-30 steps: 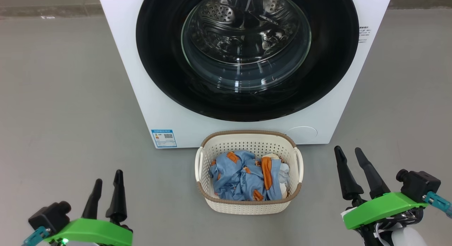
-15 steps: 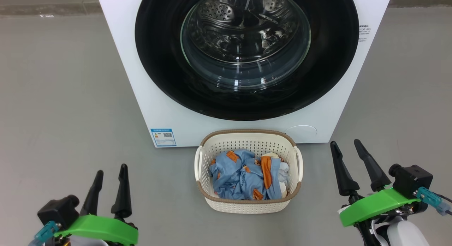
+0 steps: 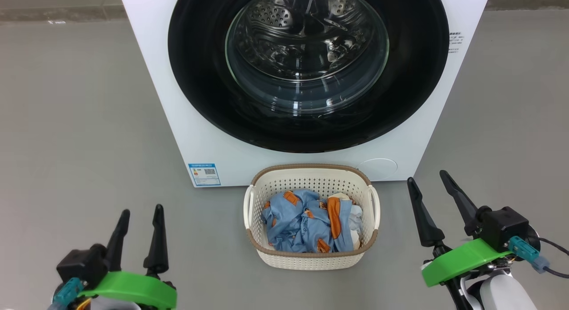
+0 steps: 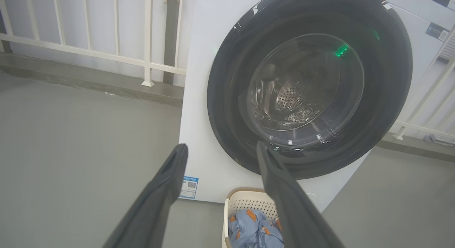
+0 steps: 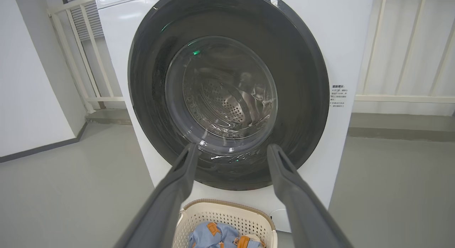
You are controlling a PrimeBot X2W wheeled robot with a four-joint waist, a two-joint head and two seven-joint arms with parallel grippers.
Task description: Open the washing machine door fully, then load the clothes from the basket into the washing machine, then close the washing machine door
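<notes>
The white washing machine (image 3: 178,123) stands ahead, and its round black door (image 3: 413,78) with the glass bowl window lies shut against the front. On the floor just before it sits the cream basket (image 3: 311,256), holding light blue clothes (image 3: 302,225) with orange patches. My left gripper (image 3: 141,208) hangs open at the lower left, well left of the basket. Right of the basket, my right gripper (image 3: 426,175) is open too. Both wrist views look at the door (image 4: 227,98) (image 5: 305,80) between spread fingers (image 4: 167,184) (image 5: 177,184), with the basket (image 4: 245,200) (image 5: 227,210) at the bottom.
Grey floor (image 3: 80,123) spreads on both sides of the machine. A white railing (image 4: 89,31) on a low kerb runs behind it, and a white wall (image 5: 28,80) closes one side. A blue label (image 3: 204,174) sits low on the machine's front.
Both grippers have crept up and inward in the head view, the right one tilting left. The machine, the basket and the clothes have not moved.
</notes>
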